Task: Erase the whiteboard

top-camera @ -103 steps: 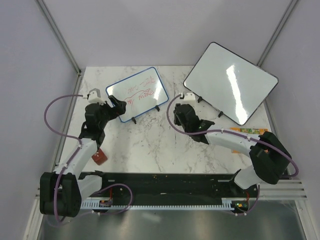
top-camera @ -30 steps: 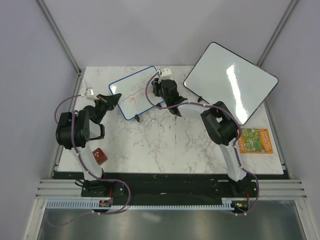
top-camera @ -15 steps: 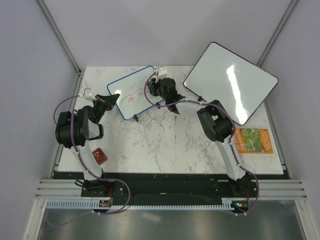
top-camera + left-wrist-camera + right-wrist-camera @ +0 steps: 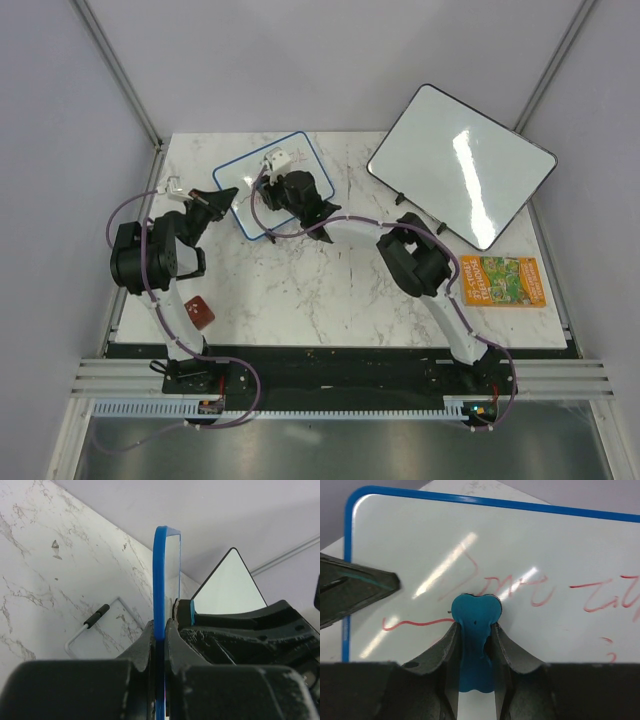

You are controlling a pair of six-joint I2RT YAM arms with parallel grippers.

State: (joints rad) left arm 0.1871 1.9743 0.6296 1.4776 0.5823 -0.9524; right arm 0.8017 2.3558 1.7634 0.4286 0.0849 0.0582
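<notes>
One whiteboard [image 4: 243, 218] leaning back; long axis roughly left-right

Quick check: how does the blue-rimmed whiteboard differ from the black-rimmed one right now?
The blue-rimmed whiteboard is clearly smaller than the black-rimmed whiteboard. It carries red scribbles; the black-rimmed one looks clean. The left pincer clamps the blue-rimmed board's edge and the right pincer holds a blue eraser at its face; nothing touches the black-rimmed one. Both are white rectangles with rounded corners.

Blue-rimmed whiteboard [image 4: 530, 540] with red scribbles [image 4: 415, 624], teal eraser [image 4: 475, 614].
</notes>
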